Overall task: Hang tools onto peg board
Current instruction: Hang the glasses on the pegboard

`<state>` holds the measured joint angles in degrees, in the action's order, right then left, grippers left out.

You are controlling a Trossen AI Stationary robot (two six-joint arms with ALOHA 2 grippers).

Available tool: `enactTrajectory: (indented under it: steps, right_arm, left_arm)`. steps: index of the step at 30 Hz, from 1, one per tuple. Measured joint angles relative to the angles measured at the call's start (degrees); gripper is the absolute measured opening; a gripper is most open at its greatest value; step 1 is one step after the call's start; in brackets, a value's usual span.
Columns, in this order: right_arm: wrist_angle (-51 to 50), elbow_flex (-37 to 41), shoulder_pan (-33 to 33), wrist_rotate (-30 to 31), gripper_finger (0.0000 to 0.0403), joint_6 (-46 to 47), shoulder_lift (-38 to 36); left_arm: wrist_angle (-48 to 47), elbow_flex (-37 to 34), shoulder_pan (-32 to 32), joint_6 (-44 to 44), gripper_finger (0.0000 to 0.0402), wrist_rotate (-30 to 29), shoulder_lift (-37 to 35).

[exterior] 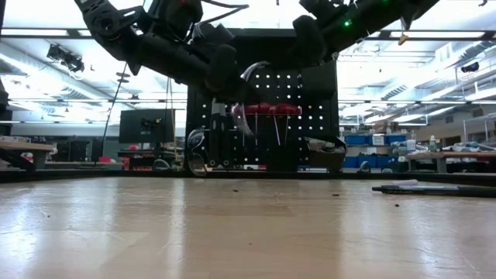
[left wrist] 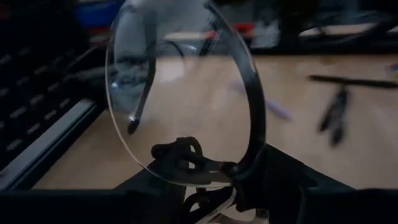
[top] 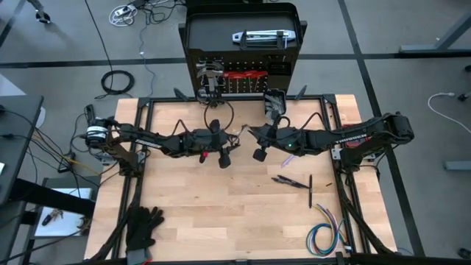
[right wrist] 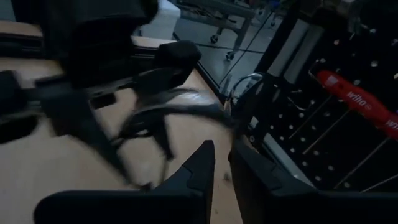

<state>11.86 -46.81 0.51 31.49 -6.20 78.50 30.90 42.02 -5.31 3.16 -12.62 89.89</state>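
Note:
A pair of clear safety glasses [left wrist: 180, 87] with a black frame is held up over the far middle of the table, in front of the peg board [top: 243, 22], by my left gripper [top: 216, 134], which is shut on them. They also show in the low view, glasses [exterior: 242, 108]. My right gripper [right wrist: 221, 158] stands just to their right with a narrow gap between its fingers and nothing in it. Red-handled screwdrivers [right wrist: 354, 99] hang on the peg board [exterior: 310, 116]. A silver tool [top: 259, 37] lies on the board's top. My left gripper holds the glasses by the lens's lower edge beside the black nose piece [left wrist: 214, 171]. Its dark fingers cover the place of contact. The glasses stand upright above the fingers, lifted clear of the table, with one temple arm [left wrist: 144, 74] folded across behind the lens.
Black pens lie on the table's right half. A coloured wire bundle [top: 327, 235] sits at the near right corner and black gloves [top: 140, 224] at the near left. The table's middle is bare wood.

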Motion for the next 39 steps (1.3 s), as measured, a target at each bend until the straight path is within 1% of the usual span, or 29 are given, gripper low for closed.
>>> enactTrajectory:
  steps: [3, 8, 11, 15, 18, 21, 22, 24, 27, 31, 34, 36, 39]
  right_arm:
    - [-0.2, 0.0, 0.0, -0.7, 0.0074, 1.7, -0.1]
    - [-2.0, 0.0, 0.0, -0.9, 0.0104, 2.7, -0.9]
    - [-3.1, 0.0, 0.1, -1.2, 0.0117, 5.6, -1.4]
    - [-8.8, 0.0, 1.5, -7.0, 0.0124, 13.3, -1.1]
    - [-13.6, 0.1, 3.5, -8.0, 0.0123, 17.6, -0.7]
    - [-12.4, 0.6, 6.0, -5.7, 0.0123, 19.6, -0.2]
    - [-10.3, 0.9, 6.6, -5.1, 0.0124, 19.4, 0.2]
    - [-5.9, 1.7, 7.6, -4.2, 0.0124, 17.7, 0.8]
    - [-0.9, 3.0, 8.0, -4.2, 0.0124, 14.9, 1.1]
    - [1.5, 4.2, 7.3, -4.1, 0.0123, 14.1, 1.1]
    - [1.4, 4.2, 6.8, -4.1, 0.0125, 14.1, 1.1]
    - [1.3, 4.2, 6.6, -4.1, 0.0126, 14.1, 1.1]
    - [1.2, 4.2, 6.4, -4.1, 0.0125, 14.0, 1.1]
  left_arm:
    - [-2.9, 0.0, -1.0, -1.7, 0.0166, -2.5, -1.7]
    - [-10.8, 0.0, -3.1, -2.3, 0.0165, -2.7, -6.5]
    - [-17.8, 0.0, -4.0, -2.3, 0.0165, -2.7, -10.2]
    - [-26.7, -1.3, -4.8, -2.1, 0.0165, -3.5, -15.8]
    - [-30.1, -5.2, -5.9, -2.2, 0.0165, -5.1, -21.5]
    - [-29.4, -9.6, -7.9, -3.7, 0.0165, -6.4, -28.1]
    - [-28.7, -10.8, -8.7, -4.2, 0.0165, -6.5, -30.3]
    - [-27.9, -13.1, -10.6, -4.9, 0.0165, -6.5, -34.1]
    - [-26.7, -14.9, -13.6, -4.9, 0.0165, -6.4, -37.7]
    - [-26.4, -15.2, -17.7, -3.8, 0.0165, -5.5, -38.4]
    - [-23.7, -15.2, -20.0, -5.2, 0.0165, -0.5, -37.2]
    - [-22.1, -15.2, -20.2, -6.2, 0.0165, 2.0, -35.9]
    - [-18.8, -15.1, -19.7, -7.2, 0.0165, 3.8, -33.2]
